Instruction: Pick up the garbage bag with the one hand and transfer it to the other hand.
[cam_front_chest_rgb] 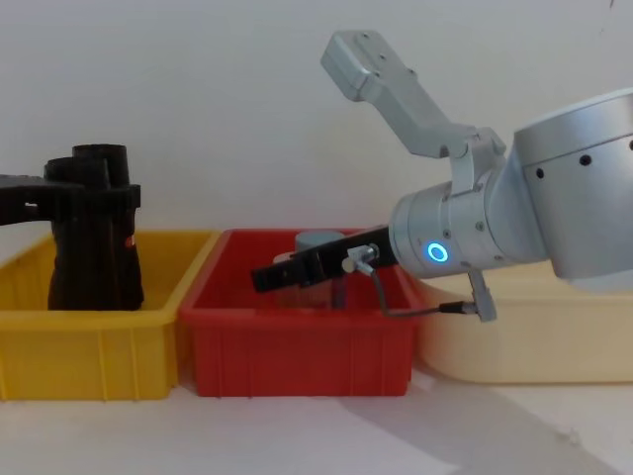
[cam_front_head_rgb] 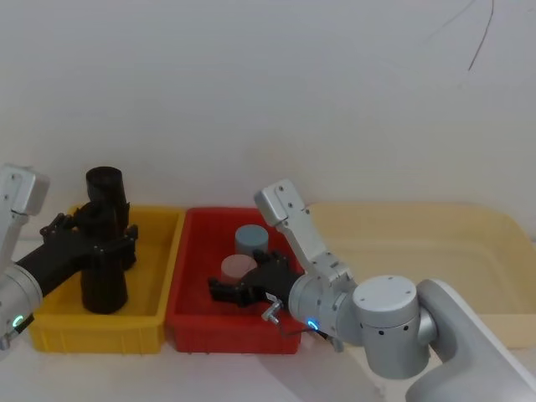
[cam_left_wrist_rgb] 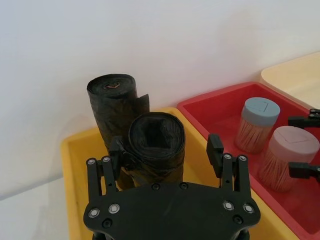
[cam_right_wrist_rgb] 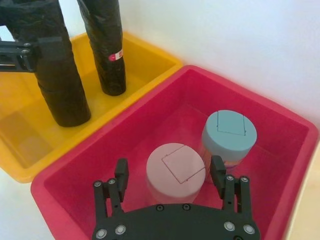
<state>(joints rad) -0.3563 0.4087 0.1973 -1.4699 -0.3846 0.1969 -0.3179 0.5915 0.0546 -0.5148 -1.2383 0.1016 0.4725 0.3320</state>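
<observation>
- Two black rolls are seen standing upright in the yellow bin at the left of the head view. The garbage bag, the plain one, is the nearer roll. The red-marked roll stands close behind it, and whether they touch cannot be told.
- The left gripper, on the green-lit arm, is placed around the upper part of the garbage bag with its fingers open. One finger lies against the plastic and the other is seen apart from it.
- The step in hand is judged to be the closing of the grip before the lift.
- The grip is best centred first, so that both fingers meet the roll together and it is not pushed into its neighbour.
- A firm squeeze is called for, since the wound plastic is likely soft and slick, and only the plain roll should be caught.
- The lift is best made straight up, with the roll upright, until its foot is clear of the bin wall.
- The right gripper, on the blue-lit arm, reaches into the red bin at the middle of the head view. Its fingers are spread on either side of a pink-lidded jar.
- Before the handover it must be raised clear of that jar and the blue-lidded jar.
- Free length should be left on the roll for the receiving fingers.
</observation>
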